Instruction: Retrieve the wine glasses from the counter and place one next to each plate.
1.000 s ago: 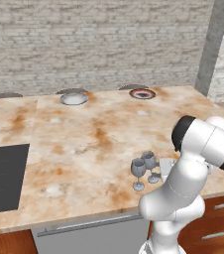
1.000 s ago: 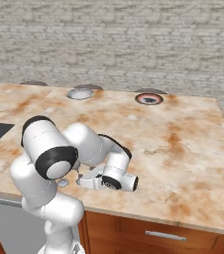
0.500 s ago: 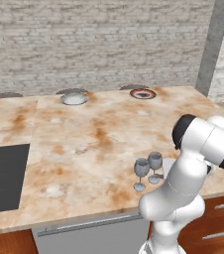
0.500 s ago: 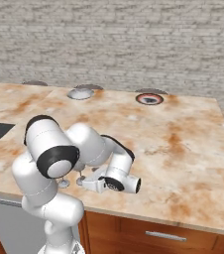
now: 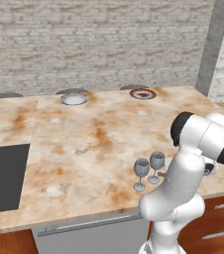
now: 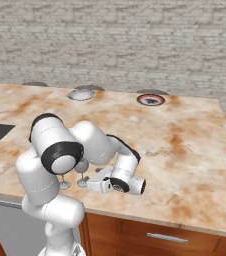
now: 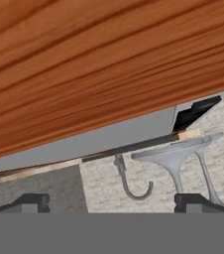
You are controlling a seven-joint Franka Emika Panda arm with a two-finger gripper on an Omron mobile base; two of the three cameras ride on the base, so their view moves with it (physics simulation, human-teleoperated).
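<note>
Two clear wine glasses (image 5: pixel 141 171) (image 5: pixel 157 162) stand upright side by side near the front edge of the veined counter (image 5: pixel 94 134). My gripper (image 6: pixel 93 185) lies low and level with the counter top, just right of the glasses' feet, and it is open. The hand view is rolled over. In it a round glass foot (image 7: pixel 176 153) and stem sit between the open fingertips (image 7: pixel 197 200), nearer the right one, with a second stem (image 7: pixel 206 171) beside it. A pale plate (image 5: pixel 74 98) and a red-and-black rimmed plate (image 5: pixel 142 93) lie at the counter's far edge.
A black cooktop (image 5: pixel 2 173) is set into the counter at the left. A brick wall runs behind the counter. Wooden drawers (image 6: pixel 160 235) sit below the front edge. My own arm (image 6: pixel 60 150) hides part of the glasses in the right base view.
The hand has shifted only slightly beside the glasses' feet. The jaws have stayed open and both glasses have rocked back upright.
</note>
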